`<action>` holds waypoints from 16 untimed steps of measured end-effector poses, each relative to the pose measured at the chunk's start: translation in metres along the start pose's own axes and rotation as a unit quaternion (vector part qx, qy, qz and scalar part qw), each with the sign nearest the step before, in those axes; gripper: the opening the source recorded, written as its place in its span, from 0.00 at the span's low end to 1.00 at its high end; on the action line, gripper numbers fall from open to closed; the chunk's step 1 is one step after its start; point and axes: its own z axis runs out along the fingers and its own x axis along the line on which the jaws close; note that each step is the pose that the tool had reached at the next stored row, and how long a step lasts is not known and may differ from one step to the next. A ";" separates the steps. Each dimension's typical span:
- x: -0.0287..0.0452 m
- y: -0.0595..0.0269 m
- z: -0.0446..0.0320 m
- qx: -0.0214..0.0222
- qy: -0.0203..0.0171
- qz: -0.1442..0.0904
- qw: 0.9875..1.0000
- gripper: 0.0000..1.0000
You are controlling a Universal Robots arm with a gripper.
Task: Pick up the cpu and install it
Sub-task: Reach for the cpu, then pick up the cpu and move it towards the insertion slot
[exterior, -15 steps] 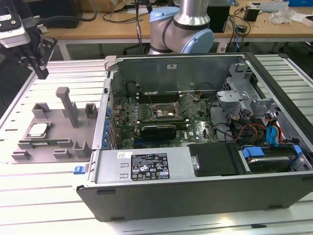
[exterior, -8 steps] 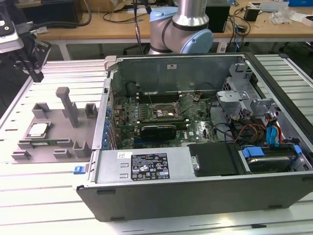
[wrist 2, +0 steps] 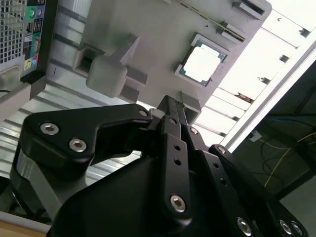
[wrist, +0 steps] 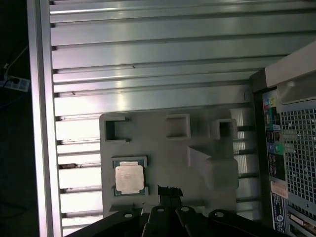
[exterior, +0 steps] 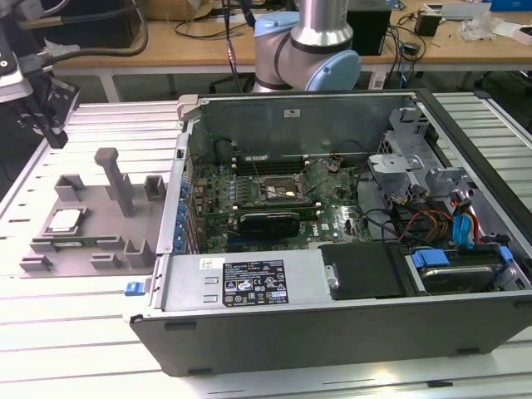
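While the black gripper [wrist 2: 170,104] hangs above the matte gray plastic fixture plate [wrist: 158,143], jaws pressed together and holding nothing, the small square silver-topped cpu [wrist: 129,178] lies flat in a framed seat near that plate's edge. Under the plate runs a slatted aluminium table [exterior: 75,324]. Beside the plate stands an open gray metal computer case [exterior: 249,287].

Cpu [wrist: 129,178]: shiny metal top. Fixture [wrist: 158,148]: matt gray plastic. Table [wrist: 148,44]: ribbed brushed metal. Tool [wrist 2: 170,104]: matt black.
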 end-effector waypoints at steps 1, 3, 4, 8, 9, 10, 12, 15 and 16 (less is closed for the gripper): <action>0.0021 -0.0002 0.0028 0.000 0.000 0.000 1.000 0.11; 0.0039 -0.0006 0.0065 0.000 0.000 0.000 1.000 0.11; 0.0044 -0.0007 0.0081 0.000 0.000 0.000 1.000 0.11; 0.0060 -0.0036 0.0161 0.000 0.000 0.000 1.000 0.11; 0.0062 -0.0050 0.0178 0.000 0.000 0.000 1.000 0.11; 0.0064 -0.0062 0.0191 0.000 0.000 0.000 1.000 0.11; 0.0068 -0.0082 0.0206 0.000 0.000 0.000 1.000 0.11; 0.0068 -0.0088 0.0208 0.000 0.000 0.000 1.000 0.11; 0.0068 -0.0092 0.0210 0.000 0.000 0.000 1.000 0.11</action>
